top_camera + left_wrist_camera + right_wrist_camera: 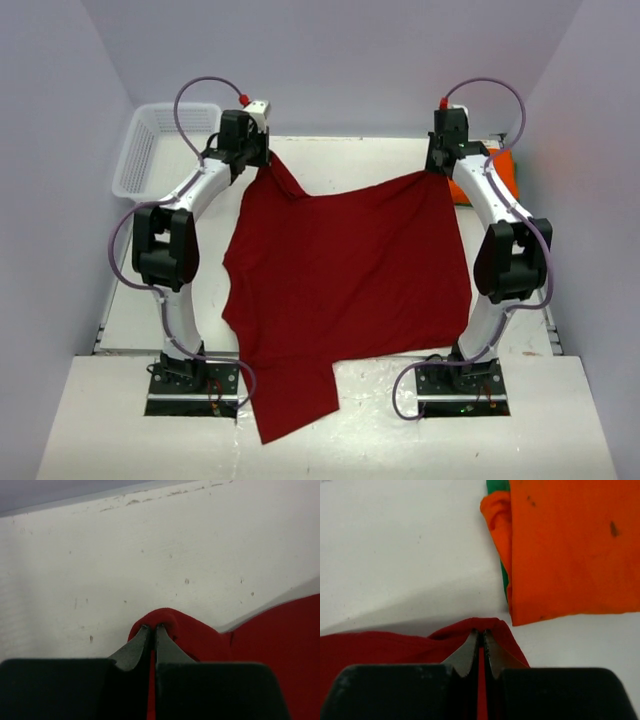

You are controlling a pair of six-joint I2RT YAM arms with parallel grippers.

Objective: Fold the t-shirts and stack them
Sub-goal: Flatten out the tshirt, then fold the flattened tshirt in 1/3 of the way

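Left pincer (151,626) is squeezed together on a bunched ridge of the red shirt (350,270). The tapered metal tips almost meet, and a little hump of cloth bulges over them. Right pincer (480,631) is the same deal, clamped on another bit of the shirt's edge with a thin strip of red showing between the fingers.

From both pincers the shirt runs back toward the arm bases. It's soft matte cloth, mostly flat, sagging a bit between the two grips, and one flap reaches past the bases. Ahead of the left pincer I only see white worktop (150,555), scuffed and speckled.

Just ahead and right of the right pincer is the orange shirt (570,550), folded flat with a few dark specks. A sliver of green shirt (496,486) peeks out along its left side. The white mesh basket (150,150) sits off to the left of the left pincer.
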